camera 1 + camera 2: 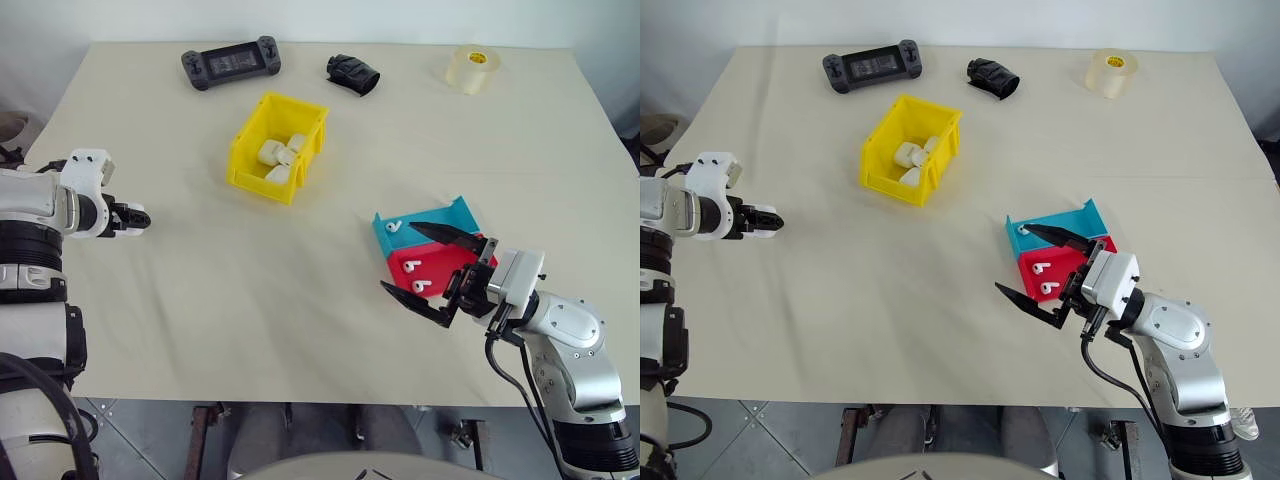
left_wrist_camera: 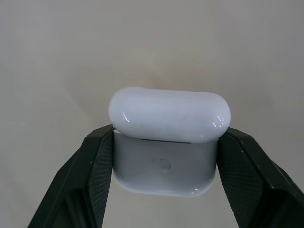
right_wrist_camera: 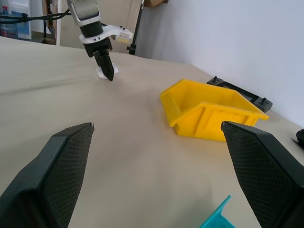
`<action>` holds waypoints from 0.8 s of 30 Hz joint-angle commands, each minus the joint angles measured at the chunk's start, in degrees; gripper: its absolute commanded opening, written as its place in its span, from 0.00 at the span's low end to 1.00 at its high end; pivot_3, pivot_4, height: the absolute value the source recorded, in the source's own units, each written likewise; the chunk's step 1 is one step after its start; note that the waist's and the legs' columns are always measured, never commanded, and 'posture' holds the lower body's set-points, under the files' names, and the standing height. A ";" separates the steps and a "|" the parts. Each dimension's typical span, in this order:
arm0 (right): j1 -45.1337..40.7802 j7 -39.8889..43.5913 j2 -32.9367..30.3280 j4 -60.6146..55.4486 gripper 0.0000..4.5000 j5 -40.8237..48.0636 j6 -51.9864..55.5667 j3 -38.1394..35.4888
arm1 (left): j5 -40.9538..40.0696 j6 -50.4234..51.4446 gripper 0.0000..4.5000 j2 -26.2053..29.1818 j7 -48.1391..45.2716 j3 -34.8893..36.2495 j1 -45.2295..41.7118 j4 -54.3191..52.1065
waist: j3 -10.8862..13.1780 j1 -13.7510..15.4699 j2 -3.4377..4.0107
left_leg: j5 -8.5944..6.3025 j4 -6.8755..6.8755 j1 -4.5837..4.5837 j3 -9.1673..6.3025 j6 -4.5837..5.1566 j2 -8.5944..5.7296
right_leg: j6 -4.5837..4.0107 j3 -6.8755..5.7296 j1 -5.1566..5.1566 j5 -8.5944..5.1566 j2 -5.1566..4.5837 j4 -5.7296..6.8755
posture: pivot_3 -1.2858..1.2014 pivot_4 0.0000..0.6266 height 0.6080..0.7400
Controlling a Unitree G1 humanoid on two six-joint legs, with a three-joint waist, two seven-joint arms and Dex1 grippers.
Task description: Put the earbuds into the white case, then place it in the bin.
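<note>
Near the middle of the tabletop (image 1: 250, 300) stands the yellow bin (image 1: 277, 146), holding several white cases (image 1: 280, 153) heaped together inside its walls. To the right, closer to the robot, a teal tray (image 1: 425, 228) and a red tray (image 1: 432, 268) lie side by side, touching. One earbud (image 1: 393, 227) rests in the teal tray, and two earbuds (image 1: 416, 276) rest in the red tray.

At the left edge of the tabletop, the left end effector (image 2: 164, 156) pinches a white case (image 2: 166, 142) between its two fingers (image 2: 90, 175); the fingers press on the case's lower body from either side, and its lid is shut. From the right wrist view, this end effector points down at the tabletop, with the case a small white shape at its tips.

Over the two trays, the right end effector (image 1: 432, 268) hovers with its fingers spread wide, holding nothing; one finger reaches above the teal tray and the other sits past the red tray's near edge.

Along the far side of the tabletop lie a black game controller (image 1: 231, 63), a crumpled black object (image 1: 353, 73) and a roll of tape (image 1: 472, 68), all well apart from the bin.
</note>
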 commanded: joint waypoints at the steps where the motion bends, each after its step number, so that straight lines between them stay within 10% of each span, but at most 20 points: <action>1: -0.29 -0.52 0.19 -0.06 1.00 0.12 -1.05 -0.41 | -0.94 -2.73 0.62 2.53 -4.17 2.35 1.95 -3.70 | 0.00 -0.01 0.00 | 0.00 0.00 0.00 0.00 0.00 0.01 | 0.00 0.00 0.00 0.00 0.00 0.01 | 0.52 0.24 1.00; 11: 2.21 -1.34 -1.69 -0.29 1.00 0.17 -0.12 -3.27 | -26.43 -28.09 0.62 -2.20 -31.43 28.70 34.42 -46.80 | 0.00 0.14 0.02 | -0.08 0.39 -0.54 -0.12 -0.07 0.55 | -0.02 -0.03 -0.18 0.01 -0.19 -0.09 | 0.52 0.24 1.00; 24: 12.27 -1.82 -5.82 -1.46 1.00 0.58 -1.30 -16.37 | -24.41 -51.64 0.62 -28.87 -27.82 14.85 41.46 -52.71 | -0.03 1.98 -0.01 | -0.23 0.68 -0.52 0.05 0.22 0.28 | 0.10 -0.11 0.04 0.07 0.01 -0.13 | 0.52 0.24 1.00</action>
